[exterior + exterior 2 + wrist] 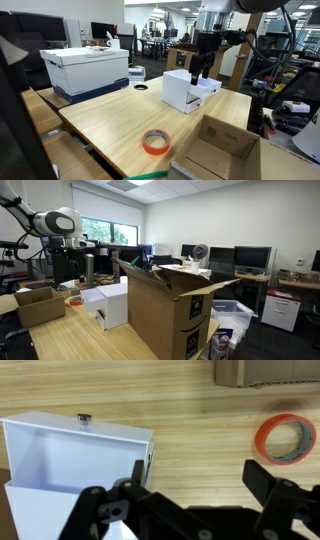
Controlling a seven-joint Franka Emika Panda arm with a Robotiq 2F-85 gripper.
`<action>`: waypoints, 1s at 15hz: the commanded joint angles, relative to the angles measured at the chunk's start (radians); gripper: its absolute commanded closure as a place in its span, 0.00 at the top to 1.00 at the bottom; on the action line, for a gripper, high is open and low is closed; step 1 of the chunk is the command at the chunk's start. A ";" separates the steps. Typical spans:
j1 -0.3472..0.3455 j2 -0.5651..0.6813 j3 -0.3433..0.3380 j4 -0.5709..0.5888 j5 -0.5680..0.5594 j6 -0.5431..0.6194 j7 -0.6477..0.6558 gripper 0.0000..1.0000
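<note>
**White box under spread fingers, set off to one side**

Exterior view, across the table: the white box (183,92) stands on the wooden table (100,125) with its drawer pulled out. The gripper (198,74) hangs point-down just over the box's low open half. Contact cannot be read at this size, but the dark fingers are visibly spread open. An orange tape roll (155,142) lies flat nearer the camera, well apart from the box. A cardboard box (225,150) sits beside the roll and is cut off by the frame edge.

Exterior view, from the room: the arm (55,222) reaches in over the white box (108,305). A tall carton (170,310) in the foreground hides much of the table. The gripper tip is lost against the dark screens behind it.

Wrist view: the fingers (105,505) of the gripper (190,510) are spread wide with nothing between them. The white box (70,460) lies off-centre, under the finger farther from the tape roll (288,438), not in the gap. Its long wall runs across the picture, parallel to the line between the fingertips. A small dark knob (84,419) sits on the far rim. The gripper body hides the box's near edge. Only a strip of the cardboard box (265,370) shows at the top.
</note>
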 commanded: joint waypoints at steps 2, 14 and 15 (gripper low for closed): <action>0.015 0.053 -0.009 0.018 0.061 0.055 -0.032 1.00; 0.073 0.146 0.028 0.050 -0.013 0.105 0.021 1.00; 0.077 0.156 0.032 0.053 -0.031 0.120 0.036 1.00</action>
